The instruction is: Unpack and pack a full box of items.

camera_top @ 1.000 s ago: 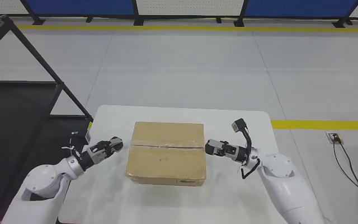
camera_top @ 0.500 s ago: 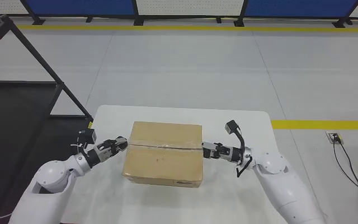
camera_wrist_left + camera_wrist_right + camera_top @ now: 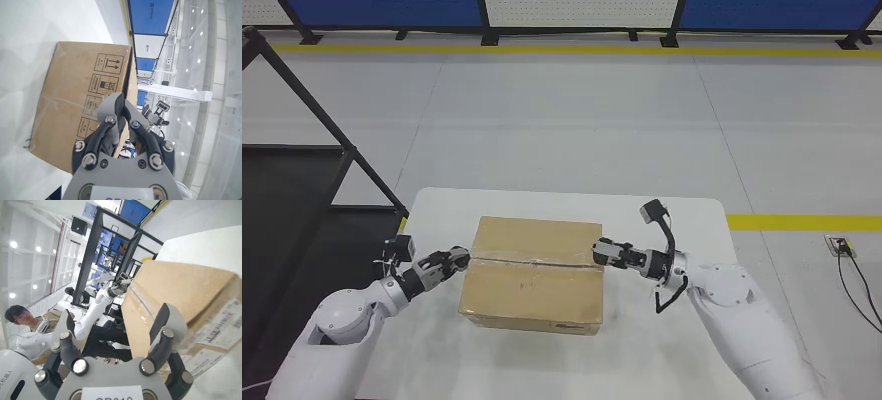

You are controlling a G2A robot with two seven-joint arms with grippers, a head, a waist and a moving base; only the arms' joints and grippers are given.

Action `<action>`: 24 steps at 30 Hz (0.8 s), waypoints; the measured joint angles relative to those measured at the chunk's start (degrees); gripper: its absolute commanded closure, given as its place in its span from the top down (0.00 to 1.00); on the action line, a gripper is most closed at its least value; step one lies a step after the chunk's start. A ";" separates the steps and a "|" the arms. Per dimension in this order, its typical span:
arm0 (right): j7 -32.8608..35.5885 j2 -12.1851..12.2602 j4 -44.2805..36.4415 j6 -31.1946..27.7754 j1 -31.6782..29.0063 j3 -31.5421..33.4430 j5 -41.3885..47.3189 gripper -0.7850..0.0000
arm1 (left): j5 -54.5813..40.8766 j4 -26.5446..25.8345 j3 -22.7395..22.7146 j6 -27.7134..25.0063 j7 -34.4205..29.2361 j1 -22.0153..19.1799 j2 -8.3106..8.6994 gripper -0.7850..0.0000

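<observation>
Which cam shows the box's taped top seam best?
Top view: the taped seam runs across the whole box lid. Right wrist view catches it obliquely, foreshortened. Left wrist view faces the box's printed side, lid edge-on.

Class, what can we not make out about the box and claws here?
- Box contents: all views, shut taped flaps hide them.
- Label print: right wrist view, blurred.
- Whether the left claw touches the box: left wrist view, its own fingers cover the contact; top view, too small.
</observation>
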 measured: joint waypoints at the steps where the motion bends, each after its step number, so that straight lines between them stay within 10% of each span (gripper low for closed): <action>1: 0.01 -0.32 0.17 0.98 0.75 -1.23 -0.41 1.00 | -0.04 0.35 0.24 -0.07 0.08 -0.18 -0.09 0.00; 24: -6.30 -12.34 22.71 4.13 19.58 -23.00 0.42 1.00 | -3.05 1.24 -2.94 -2.81 -1.47 2.23 0.02 0.00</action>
